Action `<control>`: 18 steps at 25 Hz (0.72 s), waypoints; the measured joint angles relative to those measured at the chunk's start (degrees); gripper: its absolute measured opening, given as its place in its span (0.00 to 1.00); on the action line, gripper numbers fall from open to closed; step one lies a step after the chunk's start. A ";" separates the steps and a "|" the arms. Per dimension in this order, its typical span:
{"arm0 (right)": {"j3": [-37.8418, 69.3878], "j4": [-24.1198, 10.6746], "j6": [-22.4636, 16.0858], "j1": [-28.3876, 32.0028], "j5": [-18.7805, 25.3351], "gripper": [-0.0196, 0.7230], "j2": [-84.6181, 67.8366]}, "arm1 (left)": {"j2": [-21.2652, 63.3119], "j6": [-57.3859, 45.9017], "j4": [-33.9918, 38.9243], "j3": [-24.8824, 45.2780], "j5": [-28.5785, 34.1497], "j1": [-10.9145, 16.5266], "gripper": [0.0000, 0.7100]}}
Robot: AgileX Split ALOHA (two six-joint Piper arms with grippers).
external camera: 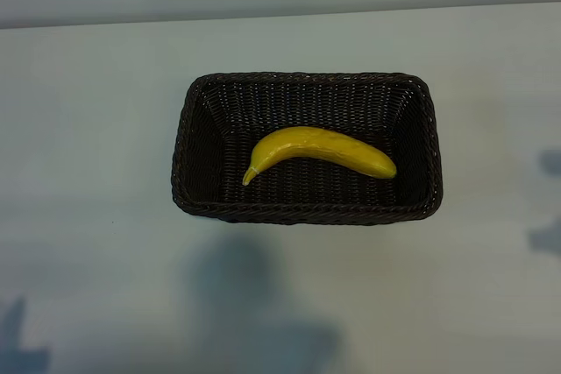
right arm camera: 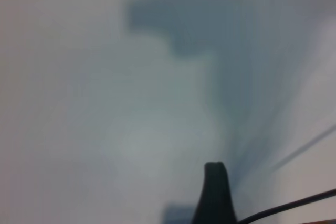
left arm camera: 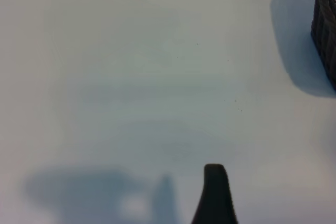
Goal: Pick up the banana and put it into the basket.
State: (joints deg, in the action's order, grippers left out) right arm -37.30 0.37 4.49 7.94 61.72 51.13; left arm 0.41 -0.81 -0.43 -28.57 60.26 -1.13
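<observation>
left fingertip [left arm camera: 215,195]: a dark rounded tip of the left gripper, nearest the lens in the left wrist view, over bare table; only this one finger shows.
left gripper: spread wide and holding nothing; a corner of the basket's woven wall stands farther off at the frame edge, well apart from the finger.
right fingertip [right arm camera: 215,192]: a dark rounded tip of the right gripper, nearest the lens in the right wrist view, over blurred pale table.
right gripper: spread wide and holding nothing; no object lies near the finger, only shadow on the surface.
cable [right arm camera: 294,205]: a thin dark line crossing the corner of the right wrist view beside the finger.
table [external camera: 88,216]: a pale, plain surface bearing the basket; soft grey shadows fall on its near part in the exterior view.
basket [external camera: 307,212]: a dark brown woven rectangle with sloping sides and a braided rim, standing near the middle of the table, long side across the exterior view.
banana [external camera: 320,151]: bright yellow and curved, lying flat on the basket's floor, wholly inside the rim; it runs along the basket's length, its narrow stem end toward the left arm's side and its blunter end toward the right arm's side, arched toward the far wall.
arms: neither arm nor gripper appears in the exterior view.
</observation>
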 joint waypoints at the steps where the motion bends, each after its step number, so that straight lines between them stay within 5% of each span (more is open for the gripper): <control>1: 0.96 0.00 -0.29 0.00 -0.28 0.78 -2.11 | 0.00 0.00 0.00 0.00 0.00 0.00 0.82; 18: 9.39 0.26 -3.19 0.00 -0.89 0.78 -32.56 | 0.00 0.05 0.00 0.00 0.00 0.00 0.82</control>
State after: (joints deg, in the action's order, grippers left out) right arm -27.91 0.62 1.30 7.94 60.83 18.57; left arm 0.41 -0.76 -0.43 -28.57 60.26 -1.13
